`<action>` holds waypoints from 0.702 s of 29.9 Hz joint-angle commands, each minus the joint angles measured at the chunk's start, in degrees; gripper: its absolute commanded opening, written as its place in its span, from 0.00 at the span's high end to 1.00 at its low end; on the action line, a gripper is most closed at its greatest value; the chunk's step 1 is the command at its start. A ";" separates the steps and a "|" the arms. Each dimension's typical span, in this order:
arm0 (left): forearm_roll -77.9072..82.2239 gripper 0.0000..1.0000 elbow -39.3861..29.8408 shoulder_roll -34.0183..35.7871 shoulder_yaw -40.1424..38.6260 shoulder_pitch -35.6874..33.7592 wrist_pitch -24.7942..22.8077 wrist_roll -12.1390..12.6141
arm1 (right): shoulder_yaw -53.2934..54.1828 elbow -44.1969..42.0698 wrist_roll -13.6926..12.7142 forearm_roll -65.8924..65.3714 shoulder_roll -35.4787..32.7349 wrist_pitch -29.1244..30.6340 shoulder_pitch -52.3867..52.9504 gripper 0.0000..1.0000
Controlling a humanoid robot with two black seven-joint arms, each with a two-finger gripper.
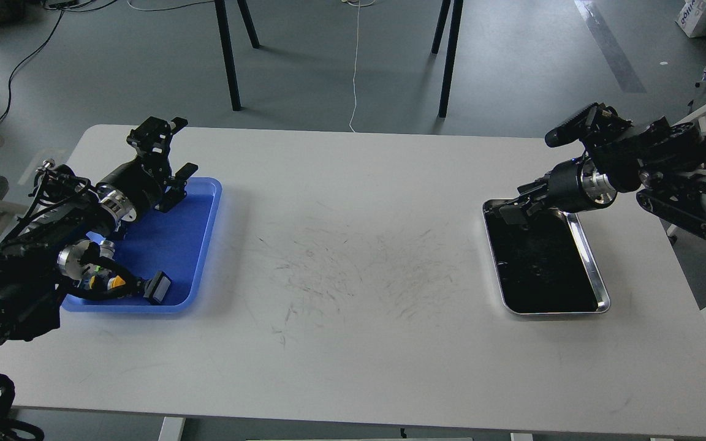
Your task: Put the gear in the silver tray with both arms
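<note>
The silver tray (594, 271) lies at the right of the white table, its inside dark and reflective with only faint specks in it. I cannot make out a gear anywhere. My right gripper (514, 211) hangs over the tray's far left corner, raised off it, too dark to tell its fingers apart. My left gripper (172, 162) is over the far edge of the blue tray (200, 245) at the left, its two black fingers spread wide with nothing between them.
Small parts, one yellow (115, 283) and one black and white (158, 288), lie at the blue tray's near edge beside my left forearm. Table legs (230, 61) stand on the floor behind, and a white chair base (690, 122) at far right.
</note>
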 commanded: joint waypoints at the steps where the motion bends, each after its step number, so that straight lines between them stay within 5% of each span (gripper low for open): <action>1: -0.74 0.01 0.09 -0.08 -1.68 -0.37 0.00 0.00 | 6.51 -1.68 0.01 4.63 0.19 -0.18 -2.25 0.26; 11: -2.76 0.01 2.28 -0.87 -6.51 -0.37 0.00 0.00 | 26.73 -5.81 0.01 25.35 1.42 -7.72 -11.75 0.26; 14: -3.12 0.01 2.37 -0.87 -6.52 -0.37 0.00 0.00 | 29.73 -6.70 0.01 35.89 2.47 -8.44 -12.98 0.15; 18: -3.55 0.02 2.46 -0.87 -6.69 -0.55 0.00 0.00 | 29.21 -5.91 -6.35 51.54 2.48 -8.17 -13.86 0.00; 21: -4.35 0.02 2.55 -0.87 -7.04 -0.99 0.00 0.00 | 30.35 -5.55 -8.13 57.89 3.00 -9.23 -13.95 0.00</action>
